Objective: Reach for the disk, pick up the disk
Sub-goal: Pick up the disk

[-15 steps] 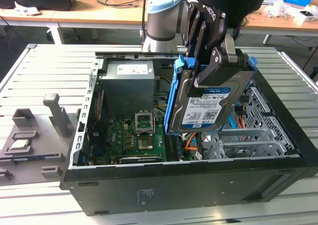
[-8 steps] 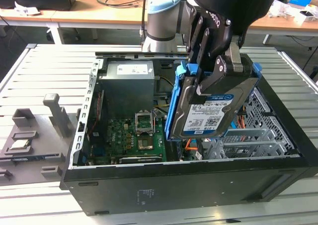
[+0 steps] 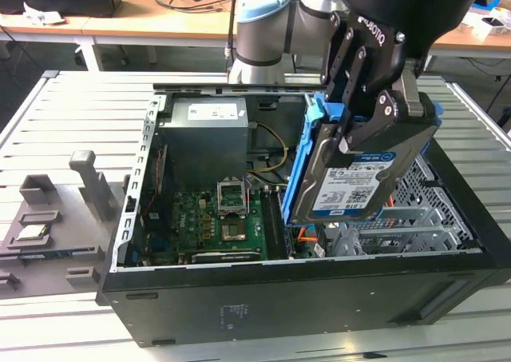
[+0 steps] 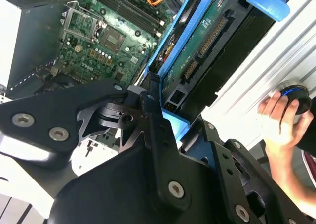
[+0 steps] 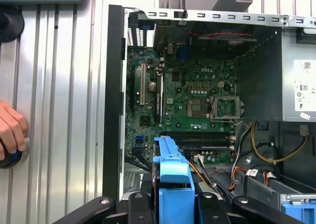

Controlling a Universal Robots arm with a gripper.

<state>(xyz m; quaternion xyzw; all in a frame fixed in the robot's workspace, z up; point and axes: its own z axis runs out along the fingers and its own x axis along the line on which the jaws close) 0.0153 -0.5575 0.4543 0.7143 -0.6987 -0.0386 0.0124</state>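
Observation:
The disk [image 3: 359, 182], a silver hard drive with a white-and-blue label in a blue rail frame, hangs tilted on edge above the right side of the open computer case [image 3: 239, 314]. My gripper [image 3: 371, 126] is shut on its upper end, a black finger on each side. In the second wrist view the disk's green circuit-board underside [image 4: 205, 43] runs away from the gripper [image 4: 177, 120]. The first wrist view has the blue frame's end [image 5: 173, 174] clamped between the fingers [image 5: 139, 201].
Below lie the motherboard [image 3: 227, 222], the grey power supply [image 3: 206, 130] and the metal drive cage [image 3: 399, 226]. A grey fixture [image 3: 48, 234] holding a small chip sits at the exterior view's left. A person's hand [image 4: 281, 122] rests on a round device beside the case.

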